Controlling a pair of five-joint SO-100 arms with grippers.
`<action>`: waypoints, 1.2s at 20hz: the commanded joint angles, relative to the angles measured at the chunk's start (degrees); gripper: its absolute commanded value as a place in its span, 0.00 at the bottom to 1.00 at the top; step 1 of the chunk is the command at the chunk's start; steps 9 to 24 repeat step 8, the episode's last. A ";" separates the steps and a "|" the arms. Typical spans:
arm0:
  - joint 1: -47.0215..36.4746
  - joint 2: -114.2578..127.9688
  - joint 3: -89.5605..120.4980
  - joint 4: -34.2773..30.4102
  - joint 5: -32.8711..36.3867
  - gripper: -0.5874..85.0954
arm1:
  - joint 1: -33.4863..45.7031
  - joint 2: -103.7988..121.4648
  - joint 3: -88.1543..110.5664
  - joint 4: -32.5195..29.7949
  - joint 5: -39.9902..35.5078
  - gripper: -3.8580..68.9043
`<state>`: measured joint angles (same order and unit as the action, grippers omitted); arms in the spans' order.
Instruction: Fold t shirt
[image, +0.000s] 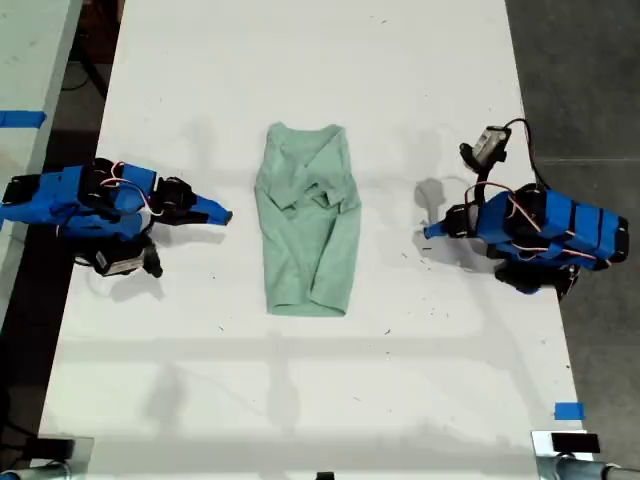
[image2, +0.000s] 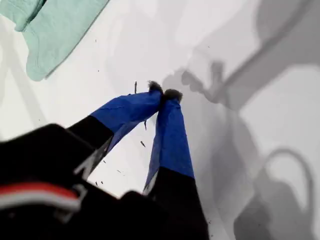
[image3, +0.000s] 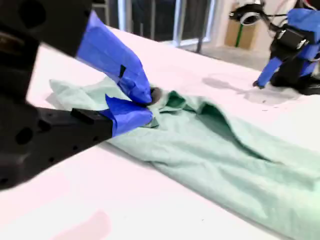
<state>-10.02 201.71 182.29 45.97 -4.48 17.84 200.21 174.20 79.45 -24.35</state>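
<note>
The pale mint-green t shirt (image: 310, 230) lies wrinkled in the middle of the white table, folded into a narrow strip with its V neckline at the far end. My second gripper (image: 226, 214) rests at the exterior view's left, shut, a short gap from the cloth. In its wrist view the shut tips (image3: 149, 104) overlap the t shirt (image3: 225, 150) without gripping it. My first gripper (image: 428, 232) sits at the exterior view's right, shut and empty, with its tips (image2: 164, 92) on bare table. Only a corner of the t shirt (image2: 55, 25) shows in that wrist view.
The white table (image: 300, 60) carries small dark specks and a blue tape mark (image: 568, 411) near its front corner at the exterior view's right. A second table with blue tape (image: 20, 118) stands at that view's left, and dark floor (image: 580, 60) lies at its right.
</note>
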 joint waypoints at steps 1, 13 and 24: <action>-8.35 0.88 2.02 5.10 -0.97 0.01 | -0.18 0.70 2.72 -0.44 -0.18 0.08; -10.11 0.88 2.11 5.63 -1.85 0.00 | -0.35 0.70 2.72 -0.44 0.18 0.08; -10.11 0.88 2.11 5.63 -1.85 0.00 | -0.35 0.70 2.72 -0.44 0.18 0.08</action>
